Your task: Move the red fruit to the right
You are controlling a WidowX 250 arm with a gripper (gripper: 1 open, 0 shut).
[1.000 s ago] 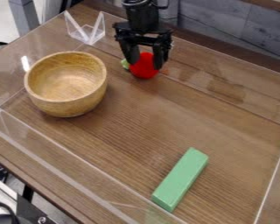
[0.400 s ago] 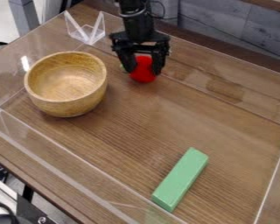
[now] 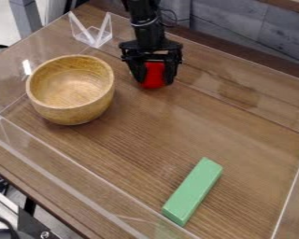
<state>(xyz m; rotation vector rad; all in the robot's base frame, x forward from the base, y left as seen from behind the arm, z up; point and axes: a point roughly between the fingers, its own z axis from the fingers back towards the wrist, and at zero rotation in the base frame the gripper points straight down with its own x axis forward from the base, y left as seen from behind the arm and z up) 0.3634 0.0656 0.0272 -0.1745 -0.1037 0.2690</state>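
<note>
The red fruit (image 3: pixel 152 77) lies on the wooden table near the back, right of the bowl. My gripper (image 3: pixel 153 71) points down over it, open, with one black finger on each side of the fruit. Both fingertips (image 3: pixel 131 73) reach almost to the tabletop. The fruit's top is hidden behind the gripper body. Whether the fingers touch the fruit cannot be told.
A wooden bowl (image 3: pixel 70 89) stands at the left. A green block (image 3: pixel 193 190) lies near the front right. Clear plastic walls (image 3: pixel 90 31) ring the table, with a folded clear piece at the back left.
The gripper has come down around the red fruit and rolled slightly; its fingers now straddle the fruit lower. The fruit has stayed in place.
</note>
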